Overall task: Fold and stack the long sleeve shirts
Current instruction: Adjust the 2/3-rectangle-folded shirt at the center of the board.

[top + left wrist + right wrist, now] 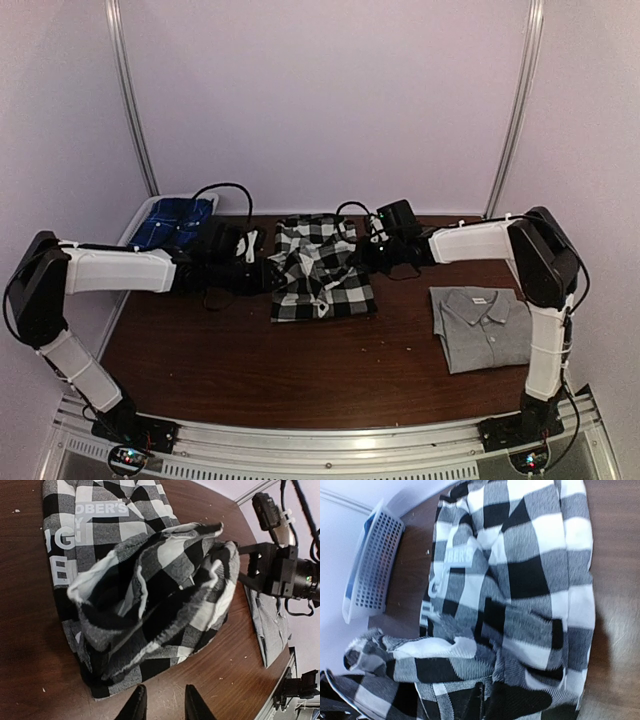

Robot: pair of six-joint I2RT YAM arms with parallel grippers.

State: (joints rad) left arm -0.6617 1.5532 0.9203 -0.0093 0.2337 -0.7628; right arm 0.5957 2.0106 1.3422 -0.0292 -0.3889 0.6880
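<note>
The jaws of my right gripper (358,258) were clamped on a raised fold of the flannel shirt (322,285), mid-way along the bench (250,365). Those of my left gripper (164,696) stood apart at the shirt's left edge, holding nothing. I judged the left should pinch cloth before the fold was carried across.

Left claw (164,692) slightly parted, right claw (360,258) clamped shut, both extended inward.

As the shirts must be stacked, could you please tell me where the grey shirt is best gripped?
Probably its left edge, coming in low from the middle of the table: the grey shirt lies folded flat, collar at the far end, and the right arm stands close by its other side.
</note>
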